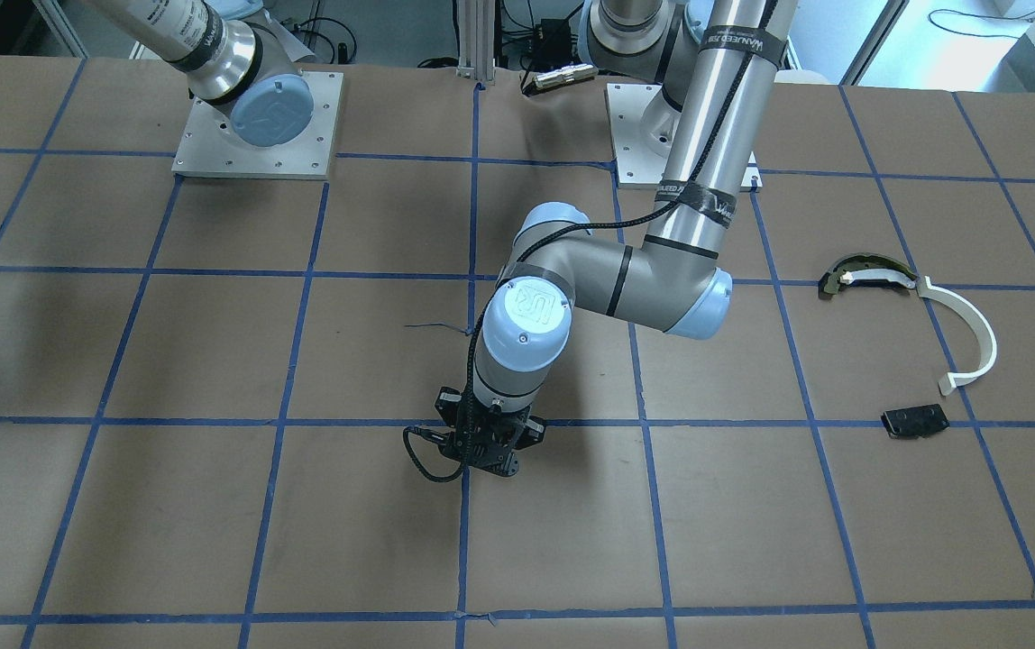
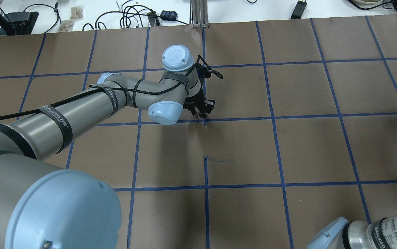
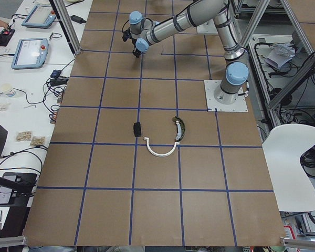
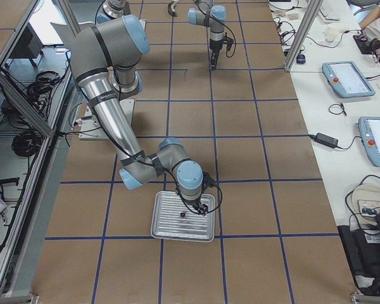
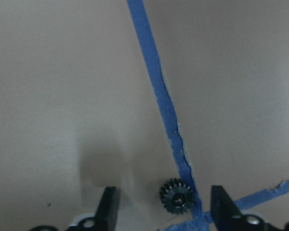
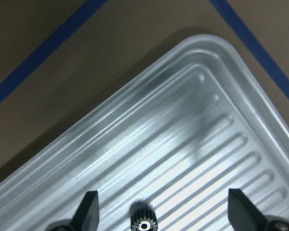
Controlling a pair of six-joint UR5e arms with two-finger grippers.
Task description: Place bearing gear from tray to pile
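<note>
Fingers (image 6: 89,211) of the right gripper (image 6: 163,209) stand spread above the tray (image 6: 207,53), pinching nothing. The gear (image 6: 143,223) lies between them on the ribbed floor, bore upward and clear of both. Tray and right gripper occupy the table's end on the robot's right. The gear is judged small, light and rigid, and is best taken across its toothed rim, on opposite sides. The teeth should aid grip, yet so small a part may skid along the smooth ribs or tip if the close is off centre. The left gripper (image 5: 164,207), likewise spread and empty, hangs at mid-table over a second gear (image 5: 177,196) lying just beside a tape (image 5: 156,82) crossing. The pile, namely half-ring (image 1: 968,333), arc piece (image 1: 869,275) and black plate (image 1: 914,421), lies toward the left end, well apart from both gears.
</note>
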